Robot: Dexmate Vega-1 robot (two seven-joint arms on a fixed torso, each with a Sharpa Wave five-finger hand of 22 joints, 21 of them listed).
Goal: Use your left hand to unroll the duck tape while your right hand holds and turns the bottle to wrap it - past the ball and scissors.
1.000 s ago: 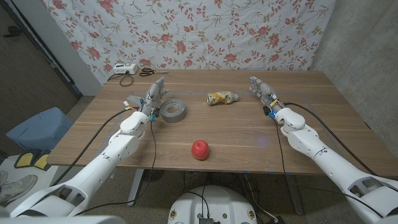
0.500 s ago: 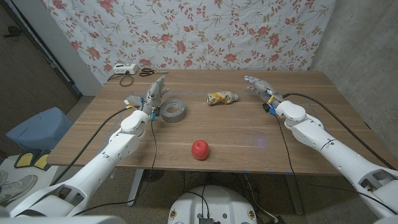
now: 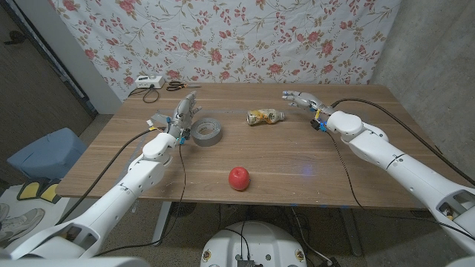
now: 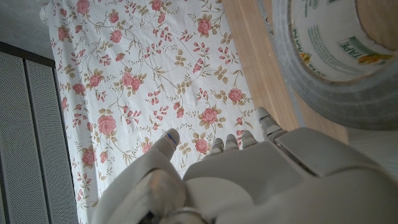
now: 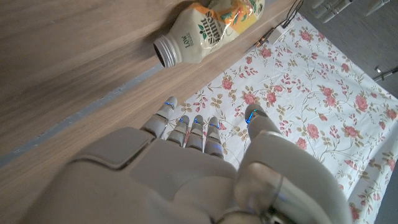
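Two hands were seen near the capless, yellow-labelled plastic bottle point(image 3: 266, 116) lying on its side. The right hand point(image 3: 300, 98), fingers spread and empty, had been swung closer to it, so grasping seemed next. The left hand point(image 3: 184, 115), fingers apart, was kept beside the grey duct-tape roll point(image 3: 205, 130), left of the bottle.

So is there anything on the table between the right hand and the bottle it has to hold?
Nothing visible: bare wood separates the right hand from the bottle. The red ball sits much nearer the table's front edge, off that line.
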